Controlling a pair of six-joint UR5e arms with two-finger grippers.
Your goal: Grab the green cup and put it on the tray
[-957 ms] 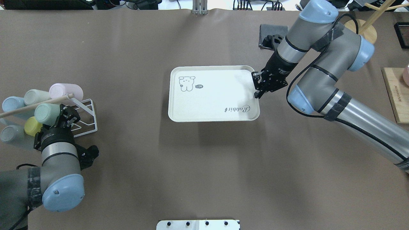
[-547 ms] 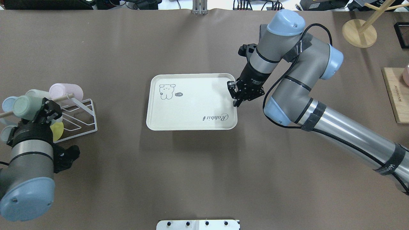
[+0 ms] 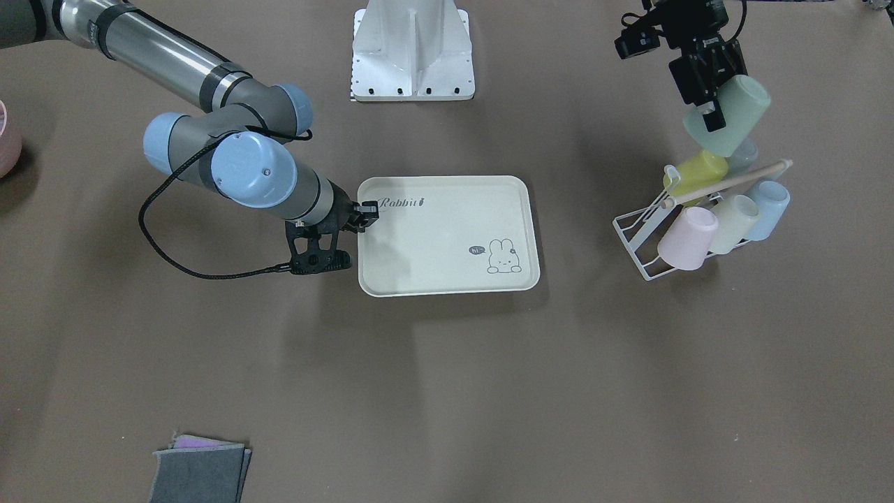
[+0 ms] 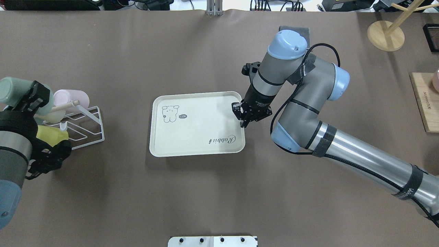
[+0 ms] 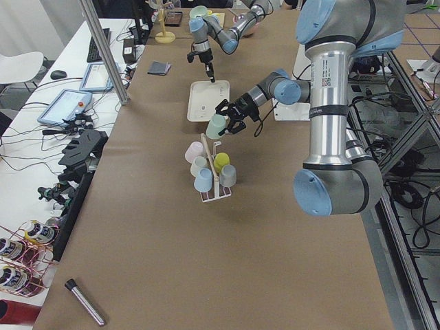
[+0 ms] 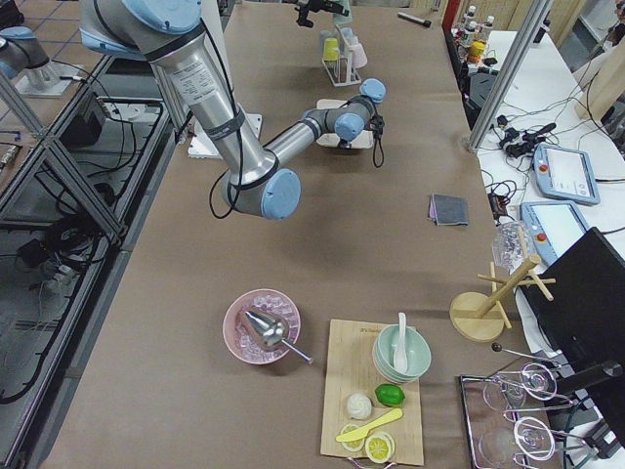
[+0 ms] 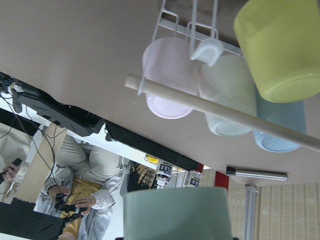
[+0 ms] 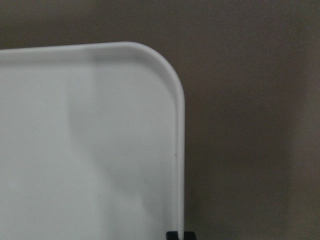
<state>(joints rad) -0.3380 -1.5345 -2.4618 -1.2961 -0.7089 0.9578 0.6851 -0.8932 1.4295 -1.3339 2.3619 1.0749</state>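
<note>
The green cup (image 4: 12, 91) is in my left gripper (image 4: 31, 97), which is shut on it and holds it tilted in the air above the white wire rack (image 4: 85, 127). It also shows in the front view (image 3: 730, 115) and at the bottom of the left wrist view (image 7: 177, 212). The cream tray (image 4: 205, 116) with "Rabbit" lettering is held just above mid-table. My right gripper (image 4: 244, 115) is shut on the tray's right rim, as the front view (image 3: 367, 213) also shows. The right wrist view shows the tray's corner (image 8: 75, 150).
The rack holds a pink cup (image 4: 68, 97), a yellow-green cup (image 4: 51, 134), and cream and blue cups (image 3: 733, 220), with a wooden dowel (image 7: 225, 112) across them. A wooden stand (image 4: 386, 34) and board (image 4: 427, 103) sit far right. Grey cloths (image 3: 199, 471) lie across the table.
My right gripper has carried the tray leftward and nearer to the robot. My left gripper has lifted the green cup off the rack, up and to the left.
</note>
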